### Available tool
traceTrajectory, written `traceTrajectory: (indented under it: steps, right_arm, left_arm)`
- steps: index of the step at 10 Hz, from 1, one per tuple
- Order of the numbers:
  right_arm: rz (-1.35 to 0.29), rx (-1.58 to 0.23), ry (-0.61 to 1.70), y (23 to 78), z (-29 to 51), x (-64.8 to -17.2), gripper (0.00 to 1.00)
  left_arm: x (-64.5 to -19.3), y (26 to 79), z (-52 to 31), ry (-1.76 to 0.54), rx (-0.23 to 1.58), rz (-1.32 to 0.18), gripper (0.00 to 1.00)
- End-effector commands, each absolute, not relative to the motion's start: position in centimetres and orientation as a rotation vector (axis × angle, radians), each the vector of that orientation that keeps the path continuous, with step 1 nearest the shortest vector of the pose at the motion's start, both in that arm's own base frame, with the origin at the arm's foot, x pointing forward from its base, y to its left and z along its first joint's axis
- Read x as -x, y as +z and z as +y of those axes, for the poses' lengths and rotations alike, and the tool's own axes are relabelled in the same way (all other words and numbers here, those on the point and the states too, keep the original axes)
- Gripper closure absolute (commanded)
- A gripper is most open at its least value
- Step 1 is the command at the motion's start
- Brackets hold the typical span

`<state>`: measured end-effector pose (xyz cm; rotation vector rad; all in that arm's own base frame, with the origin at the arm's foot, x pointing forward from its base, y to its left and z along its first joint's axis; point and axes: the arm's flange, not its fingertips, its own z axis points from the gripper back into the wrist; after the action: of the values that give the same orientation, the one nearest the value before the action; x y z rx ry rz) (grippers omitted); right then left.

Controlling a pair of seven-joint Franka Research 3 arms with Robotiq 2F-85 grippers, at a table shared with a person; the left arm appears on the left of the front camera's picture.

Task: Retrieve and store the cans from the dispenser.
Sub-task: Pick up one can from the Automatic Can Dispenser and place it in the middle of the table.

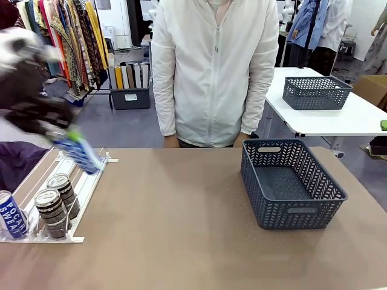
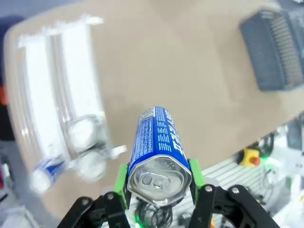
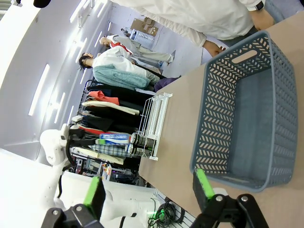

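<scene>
Plainly, we see the left gripper (image 2: 159,176) pinching a blue can (image 2: 155,135) between its green pads (image 2: 122,179), one pad on each side of the can just below the silver top. The top faces the wrist camera and the can's body points down toward the brown table (image 2: 190,76).

From the front, the left gripper (image 1: 71,140) and the blue can (image 1: 83,157) are smeared by blur. The can is tilted and hangs over the far end of the white rack (image 1: 36,181). We cannot tell from this view whether it touches the rails.

Three cans stand at the near end of the rack, against the stoppers. A second blue can (image 1: 11,215) is in a left lane. Two dark cans (image 1: 52,212) stand in the lane to its right, one right behind the other.

A grey basket (image 1: 294,211) sits on the right part of the table (image 1: 175,229), well apart from the rack. A person (image 1: 214,72) in a white jacket stands at the far side.

In the right wrist view, the right gripper (image 3: 148,187) has its fingers (image 3: 93,191) spread wide, above the table edge. It is well short of the basket (image 3: 209,118).
</scene>
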<state>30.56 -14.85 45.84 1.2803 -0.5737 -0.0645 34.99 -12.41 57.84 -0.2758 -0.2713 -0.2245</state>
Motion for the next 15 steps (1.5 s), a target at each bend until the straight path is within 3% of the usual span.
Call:
traceTrajectory:
  steps: [1, 5, 8, 13, 14, 15]
  right_arm:
    - [-0.594, -1.300, -0.067, 46.4, -14.7, -30.9, 0.00]
    - [-0.594, -1.300, -0.067, 46.4, -14.7, -30.9, 0.00]
    - [-0.594, -1.300, -0.067, 46.4, -14.7, -30.9, 0.00]
    - [-0.594, -1.300, -0.067, 46.4, -14.7, -30.9, 0.00]
    - [-0.594, -1.300, -0.067, 46.4, -14.7, -30.9, 0.00]
    - [-0.594, -1.300, -0.067, 46.4, -14.7, -30.9, 0.00]
  left_arm:
    - [-41.0, 55.4, -20.0, -0.359, 0.209, -0.125, 1.00]
    - [-42.4, 44.7, -35.0, -0.342, 0.077, -0.066, 1.00]
    - [-42.2, 41.7, -37.1, -0.322, 0.036, -0.004, 1.00]
    - [-41.9, 41.5, -37.3, -0.345, 0.021, -0.007, 1.00]
    - [-41.9, 41.6, -37.4, -0.351, 0.018, -0.015, 0.43]
    - [-41.8, 41.8, -37.3, -0.351, 0.013, -0.026, 0.00]
